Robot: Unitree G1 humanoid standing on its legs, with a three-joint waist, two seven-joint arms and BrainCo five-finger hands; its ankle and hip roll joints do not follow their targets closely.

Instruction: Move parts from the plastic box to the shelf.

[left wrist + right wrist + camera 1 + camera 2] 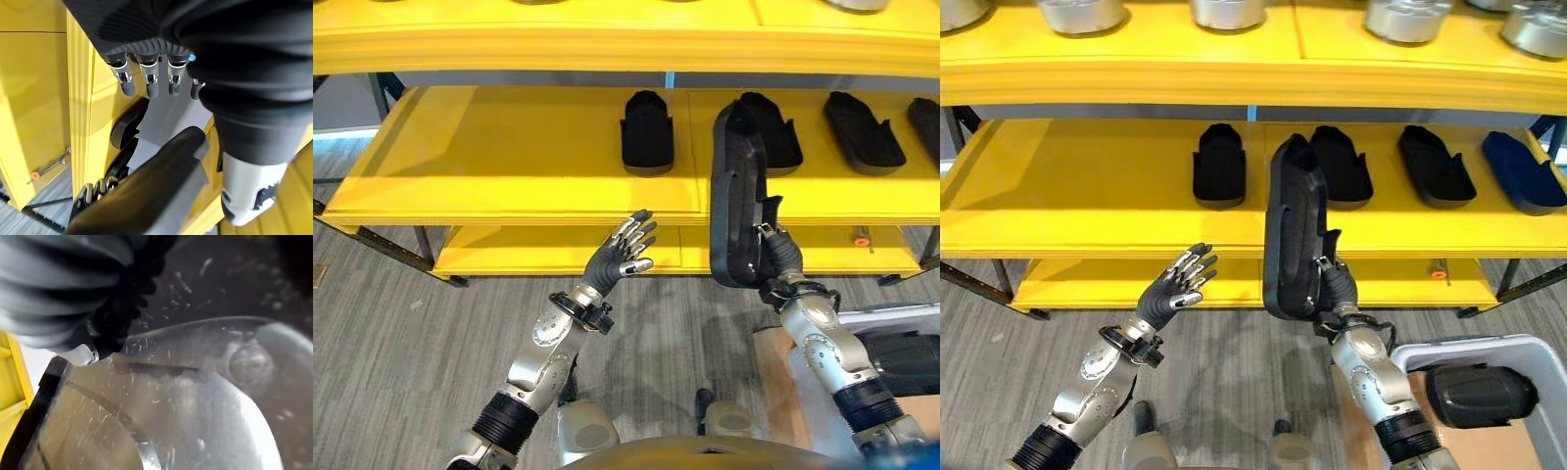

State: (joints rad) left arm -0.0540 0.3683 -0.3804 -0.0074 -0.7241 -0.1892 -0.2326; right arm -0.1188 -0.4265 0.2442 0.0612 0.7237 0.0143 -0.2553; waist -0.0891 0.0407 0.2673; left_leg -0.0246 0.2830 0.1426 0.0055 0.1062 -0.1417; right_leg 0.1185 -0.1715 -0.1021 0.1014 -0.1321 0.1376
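Gripping black part [1295,230] upright, right hand [1336,287], box [1538,354] in right eye view

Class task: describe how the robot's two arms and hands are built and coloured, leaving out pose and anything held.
Both arms are silver-grey with black ribbed bands at the joints. The left hand has silver fingers with dark tips and a dark ribbed cover over its back and wrist. The right hand has the same dark cover.

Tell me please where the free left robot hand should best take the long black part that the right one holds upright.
Probably at its upper half, coming from the robot's left. The long black part stands upright before the shelf, the right robot hand grips its lower end, and the open left robot hand waits on its left side.
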